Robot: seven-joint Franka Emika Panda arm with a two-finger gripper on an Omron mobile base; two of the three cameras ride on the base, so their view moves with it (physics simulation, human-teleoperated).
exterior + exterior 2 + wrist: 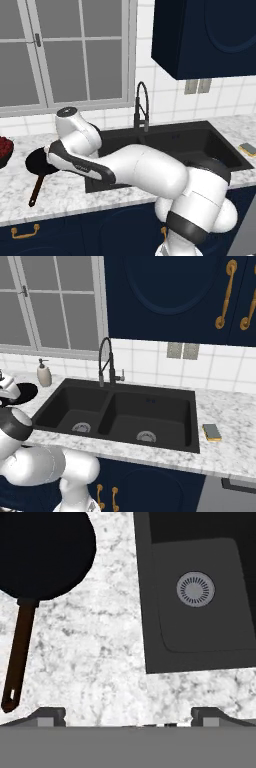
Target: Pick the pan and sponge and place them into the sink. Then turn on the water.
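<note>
In the left base view, the sink (165, 145) is being flanked by marbled tabletop (65, 192) under a window (65, 50); the pan (40, 162) is lying left of the sink, handle pointing toward the front edge.

In the right base view, both drains, a soap dispenser (44, 374) and the sponge (212, 432), right of the sink, are being shown.

In the hand view, the claw (128, 713) is being held released over tabletop just left of the sink.

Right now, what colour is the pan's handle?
Dark reddish-brown, on a black pan; the handle shows best in the hand view.
</note>
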